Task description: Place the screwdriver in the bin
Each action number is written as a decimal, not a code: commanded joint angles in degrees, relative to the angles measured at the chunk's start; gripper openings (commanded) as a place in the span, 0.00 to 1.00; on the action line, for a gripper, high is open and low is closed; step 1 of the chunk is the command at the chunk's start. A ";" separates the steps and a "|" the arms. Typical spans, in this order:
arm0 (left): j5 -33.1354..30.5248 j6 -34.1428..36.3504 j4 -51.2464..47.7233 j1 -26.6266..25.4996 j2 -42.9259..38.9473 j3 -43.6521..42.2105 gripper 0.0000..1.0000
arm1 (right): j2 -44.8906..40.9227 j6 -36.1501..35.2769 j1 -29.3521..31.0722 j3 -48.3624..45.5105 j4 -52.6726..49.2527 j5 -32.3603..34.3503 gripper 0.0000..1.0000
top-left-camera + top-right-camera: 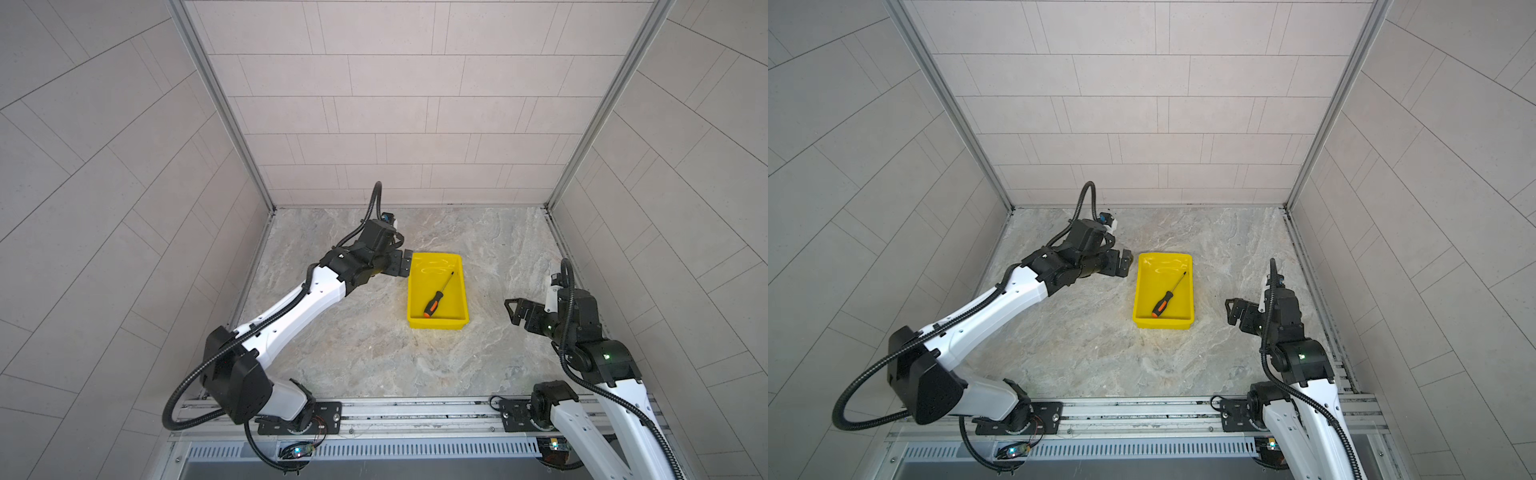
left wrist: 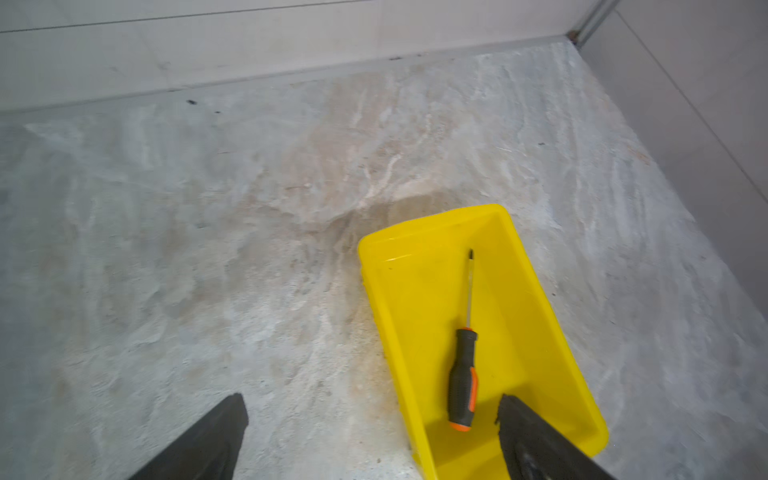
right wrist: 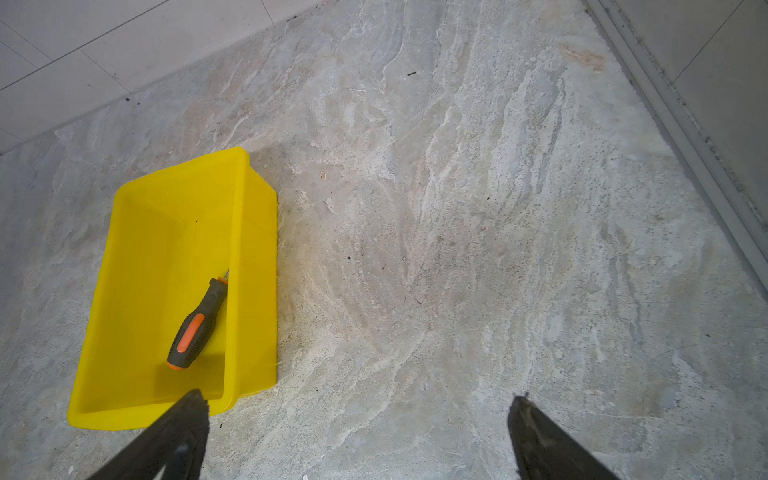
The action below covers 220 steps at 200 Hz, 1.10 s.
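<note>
Screwdriver (image 1: 439, 294) placement, read from the largest body to the smallest. Table (image 1: 353, 357): a marbled slab carrying the bin (image 1: 451, 305). Left arm (image 1: 299, 303) reaches across to the bin's far left corner; right arm (image 1: 582, 332) is folded back at the right edge. Bin: yellow, upright, long axis running near to far in both top views, standing between the two grippers. Left gripper (image 1: 402, 265): over or just beside the bin's far left corner, contact with the rim not resolvable; its jaws stand wide apart and empty, as the left wrist view shows, one finger (image 2: 536, 440) overlapping the bin's interior and the other finger (image 2: 208, 440) overlapping bare table. Right gripper (image 1: 510, 311): well apart from the bin on its right side, jaws likewise spread with nothing between them. The screwdriver lies flat on the bin floor, wholly inside the walls, on a diagonal: orange butt toward the near left, tip toward the far right. From the left jaws it lies toward the near right and lower. Judgement: the placing appears complete, and the left arm, the nearer one, needs only to draw off up and to the left, away from the bin, so that no finger catches the rim.
</note>
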 commanded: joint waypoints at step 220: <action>-10.93 14.40 72.71 30.68 -9.39 -52.48 1.00 | 40.82 -18.00 0.25 -5.69 61.51 16.96 1.00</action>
